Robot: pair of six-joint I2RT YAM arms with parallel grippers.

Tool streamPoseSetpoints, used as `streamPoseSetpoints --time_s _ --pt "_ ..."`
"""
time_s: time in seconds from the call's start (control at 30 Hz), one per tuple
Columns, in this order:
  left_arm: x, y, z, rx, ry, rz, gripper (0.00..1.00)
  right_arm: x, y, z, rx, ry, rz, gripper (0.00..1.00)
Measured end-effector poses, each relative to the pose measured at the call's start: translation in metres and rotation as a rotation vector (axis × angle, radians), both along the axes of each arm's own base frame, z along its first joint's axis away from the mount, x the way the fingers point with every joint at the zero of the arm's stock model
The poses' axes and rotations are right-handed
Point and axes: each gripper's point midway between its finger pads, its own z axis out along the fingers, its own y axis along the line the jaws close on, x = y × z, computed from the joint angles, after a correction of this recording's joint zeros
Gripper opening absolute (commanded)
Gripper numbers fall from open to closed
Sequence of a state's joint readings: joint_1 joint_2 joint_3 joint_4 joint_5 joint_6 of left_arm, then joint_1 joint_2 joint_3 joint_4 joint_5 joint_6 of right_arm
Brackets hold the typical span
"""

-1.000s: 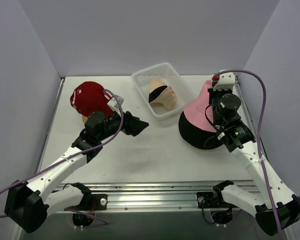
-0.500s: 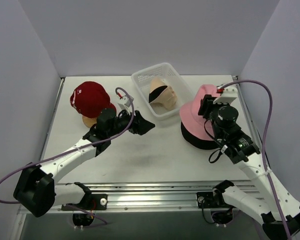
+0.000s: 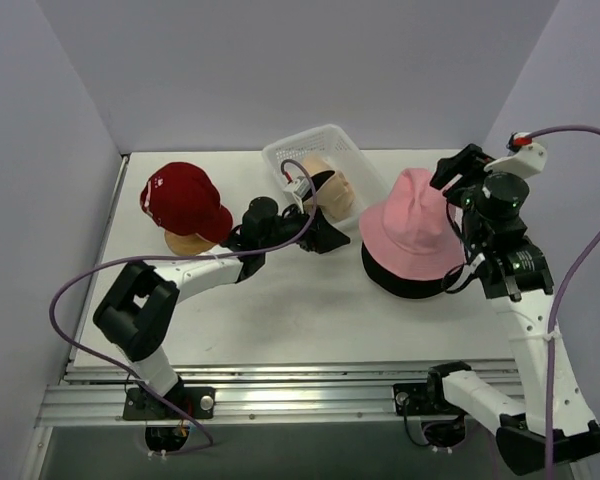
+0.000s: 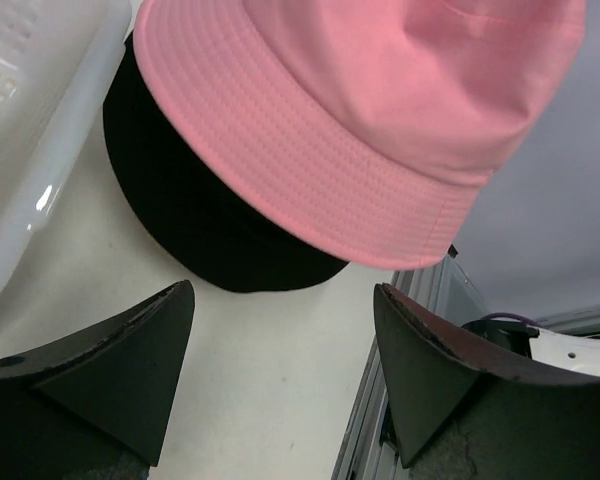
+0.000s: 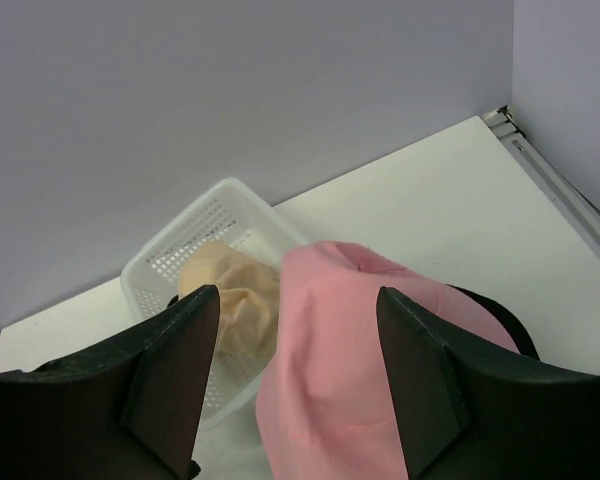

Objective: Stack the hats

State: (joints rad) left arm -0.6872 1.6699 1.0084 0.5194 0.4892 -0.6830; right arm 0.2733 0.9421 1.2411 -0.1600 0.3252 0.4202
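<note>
A white bench stands between plain grey walls. On its right side the pink hat sits on top of the black hat. The right tool hovers above them, fingers apart and empty. The left tool, also spread and empty, is beside the basket that holds the tan hat. The red cap is at the far left.

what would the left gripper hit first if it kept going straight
Most likely the brim of the black hat, which lies under the pink hat. The left gripper, jaws open, aims at that pair; the basket sits off to one side. Depth is hard to judge.
</note>
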Motion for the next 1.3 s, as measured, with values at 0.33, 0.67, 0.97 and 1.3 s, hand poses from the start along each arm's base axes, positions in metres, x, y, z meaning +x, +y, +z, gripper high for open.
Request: streamPoseSetpoints --time_s 0.33,0.67,0.97,1.3 --pt "0.033 -0.043 0.007 -0.084 -0.03 -0.057 0.81 0.043 -0.104 -0.05 0.252 0.08 -0.052 0.56" --pt "0.042 -0.047 -0.015 -0.041 -0.011 -0.036 0.81 0.021 -0.119 -0.125 0.5 0.094 0.014 0.56" --pt "0.048 -0.048 -0.029 -0.031 0.029 -0.006 0.81 0.012 -0.105 -0.182 0.627 0.15 0.029 0.56" --pt "0.051 -0.056 -0.03 -0.071 0.063 -0.005 0.78 0.002 -0.098 -0.213 0.669 0.162 0.02 0.56"
